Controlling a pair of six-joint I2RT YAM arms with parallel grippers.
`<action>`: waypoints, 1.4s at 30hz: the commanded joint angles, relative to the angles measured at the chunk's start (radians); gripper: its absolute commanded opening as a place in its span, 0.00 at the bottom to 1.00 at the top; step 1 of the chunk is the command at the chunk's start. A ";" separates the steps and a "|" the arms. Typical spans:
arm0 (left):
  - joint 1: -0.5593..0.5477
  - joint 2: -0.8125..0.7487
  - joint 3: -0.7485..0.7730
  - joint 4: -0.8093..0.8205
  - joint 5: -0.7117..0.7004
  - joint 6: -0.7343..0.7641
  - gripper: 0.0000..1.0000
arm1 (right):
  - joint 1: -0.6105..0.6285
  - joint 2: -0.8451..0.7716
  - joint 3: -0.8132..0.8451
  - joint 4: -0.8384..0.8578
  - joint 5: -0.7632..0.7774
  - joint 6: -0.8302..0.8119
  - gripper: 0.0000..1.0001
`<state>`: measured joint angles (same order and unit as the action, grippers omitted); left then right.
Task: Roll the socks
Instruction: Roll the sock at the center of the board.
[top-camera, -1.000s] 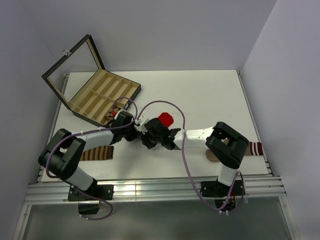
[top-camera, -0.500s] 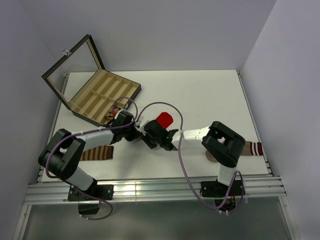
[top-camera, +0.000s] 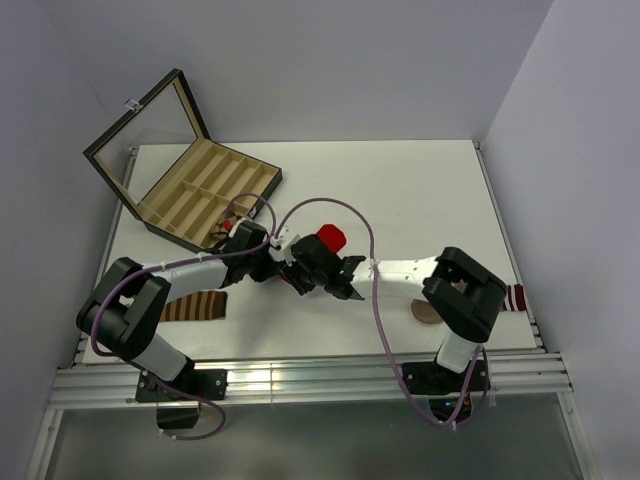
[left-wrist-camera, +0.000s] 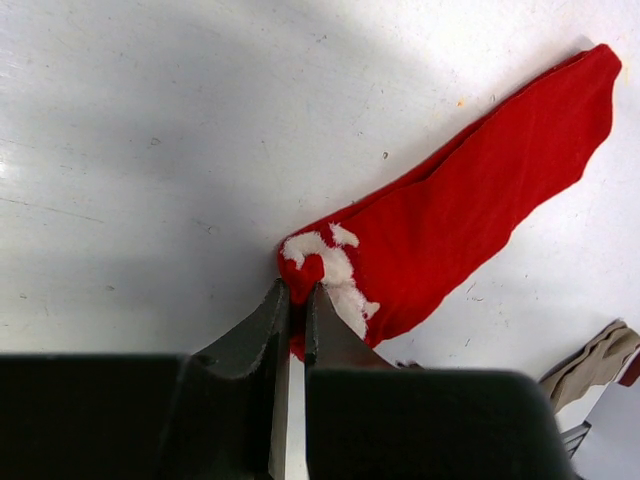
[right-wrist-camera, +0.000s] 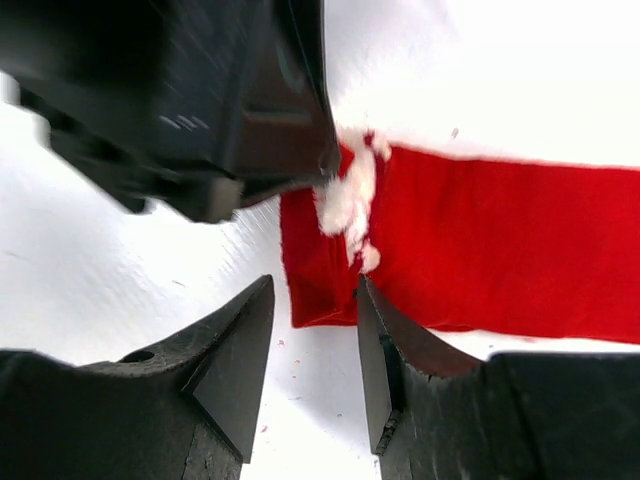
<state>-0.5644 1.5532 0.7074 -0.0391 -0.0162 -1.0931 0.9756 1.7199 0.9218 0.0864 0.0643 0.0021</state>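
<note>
The white table (top-camera: 420, 190) was seen with an open, compartmented box (top-camera: 205, 190) at its far left corner. The left arm (top-camera: 190, 272) was stretched from its base towards the table's middle. The right arm (top-camera: 410, 270) was folded at the elbow and reached inward to meet it, so both wrists were brought close together.

The red sock (left-wrist-camera: 470, 210) was laid flat near the table's middle, just beyond the two wrists. Its cuff end was turned towards the grippers and its toe end away from them. In the left wrist view its long axis was slanted from lower centre to upper right. The cloth was seen as a smooth, limp, narrow strip with ragged white patches at the cuff.

The left gripper (left-wrist-camera: 298, 292) was pinched almost fully together on the cuff's edge. The right gripper (right-wrist-camera: 314, 280) was held about half apart, with the cuff's corner lying between its dark, wedge-shaped fingers and no grip seen. A striped sock (top-camera: 195, 306) was seen by the left arm's elbow.
</note>
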 joint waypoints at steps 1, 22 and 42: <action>-0.003 -0.015 0.023 -0.016 -0.016 0.012 0.00 | 0.006 -0.069 0.008 0.041 -0.012 -0.010 0.46; -0.005 -0.002 0.035 -0.021 -0.010 0.002 0.00 | 0.014 0.119 0.051 -0.011 -0.066 -0.025 0.42; -0.005 -0.156 -0.066 0.071 -0.068 -0.133 0.57 | -0.207 0.101 0.055 -0.182 -0.504 0.183 0.00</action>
<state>-0.5640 1.4616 0.6567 -0.0326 -0.0441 -1.1824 0.8368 1.8217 0.9939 0.0250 -0.2226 0.1131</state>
